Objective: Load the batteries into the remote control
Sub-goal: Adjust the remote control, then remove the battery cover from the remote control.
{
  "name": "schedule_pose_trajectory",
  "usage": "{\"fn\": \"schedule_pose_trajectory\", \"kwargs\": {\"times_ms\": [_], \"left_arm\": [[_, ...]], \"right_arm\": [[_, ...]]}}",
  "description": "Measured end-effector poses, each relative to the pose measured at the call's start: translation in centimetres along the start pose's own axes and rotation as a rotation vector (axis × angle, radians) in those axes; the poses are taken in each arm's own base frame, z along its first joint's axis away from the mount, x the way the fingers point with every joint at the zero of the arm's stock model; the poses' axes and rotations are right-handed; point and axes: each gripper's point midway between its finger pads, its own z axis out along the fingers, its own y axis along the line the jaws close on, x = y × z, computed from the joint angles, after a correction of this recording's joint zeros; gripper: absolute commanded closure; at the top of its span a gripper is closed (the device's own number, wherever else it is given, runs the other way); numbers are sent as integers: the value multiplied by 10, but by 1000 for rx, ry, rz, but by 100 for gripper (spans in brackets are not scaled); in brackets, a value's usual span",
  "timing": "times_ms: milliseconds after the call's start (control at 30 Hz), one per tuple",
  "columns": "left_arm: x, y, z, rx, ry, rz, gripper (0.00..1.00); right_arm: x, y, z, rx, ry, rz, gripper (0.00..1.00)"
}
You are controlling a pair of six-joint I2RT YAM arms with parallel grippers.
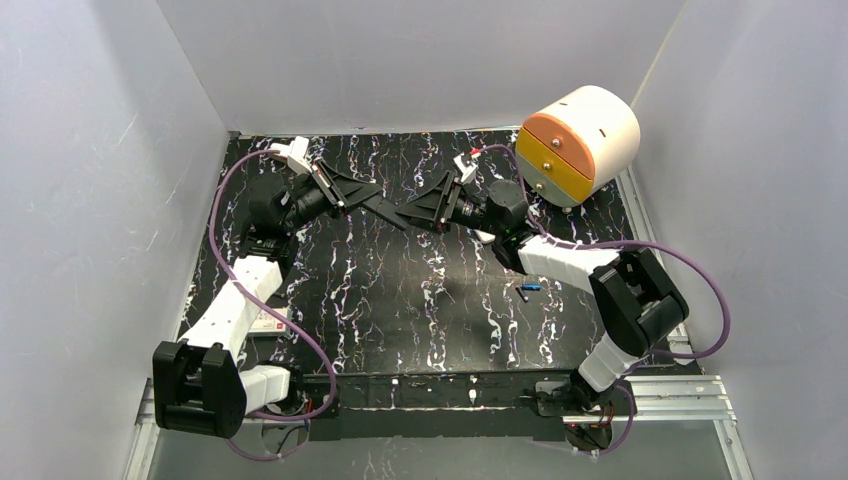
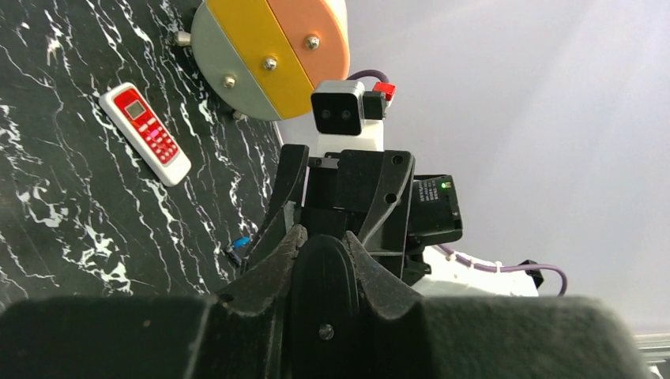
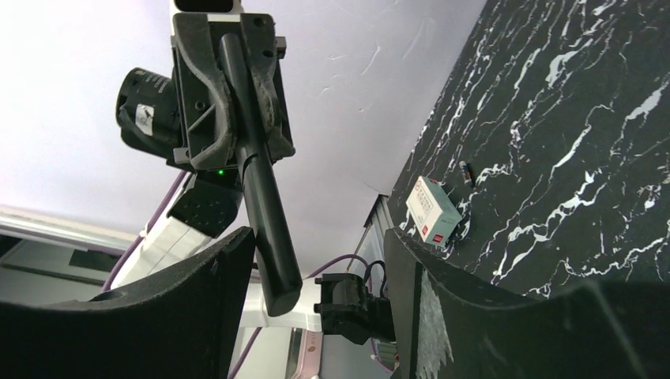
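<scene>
My left gripper (image 1: 385,207) is shut on a long black remote control (image 3: 261,205), held in the air over the back middle of the table. In the left wrist view the remote's rounded back (image 2: 324,292) fills the gap between the fingers (image 2: 272,260). My right gripper (image 3: 316,253) faces it with jaws open. The remote's free end lies between them, close to one finger (image 3: 213,284) and apart from the other. Two batteries (image 1: 527,291), one blue and one black, lie on the table beside the right arm, and they also show in the left wrist view as batteries (image 2: 237,249).
A round drawer unit (image 1: 580,140) with orange and yellow fronts stands at the back right. A red-and-white remote (image 2: 146,134) lies on the table near it. A white box with red print (image 1: 268,320) sits by the left arm, with a small dark cell (image 3: 466,171) beside it.
</scene>
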Motion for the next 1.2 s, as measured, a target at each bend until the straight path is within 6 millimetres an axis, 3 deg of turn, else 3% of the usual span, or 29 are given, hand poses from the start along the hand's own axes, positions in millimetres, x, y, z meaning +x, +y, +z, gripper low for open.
{"fn": "schedule_pose_trajectory", "kwargs": {"times_ms": [100,300,433,533,900,1000,1200], "left_arm": [[-1,2,0,-4,-6,21,100],[-3,4,1,-8,-15,57,100],[-4,6,1,-13,-21,77,100],[-4,8,2,-18,-23,87,100],[-5,9,2,-22,-28,93,100],[-6,10,2,-24,-32,99,100],[-6,15,3,-38,-38,137,100]], "right_arm": [[-2,-5,1,44,-7,25,42],[-1,-5,-7,136,-13,71,42],[3,-9,-11,180,-2,103,48],[2,-9,-10,195,5,116,58],[1,-1,-8,178,8,145,79],[2,-2,-9,184,10,149,80],[3,-5,-10,226,24,170,69]]}}
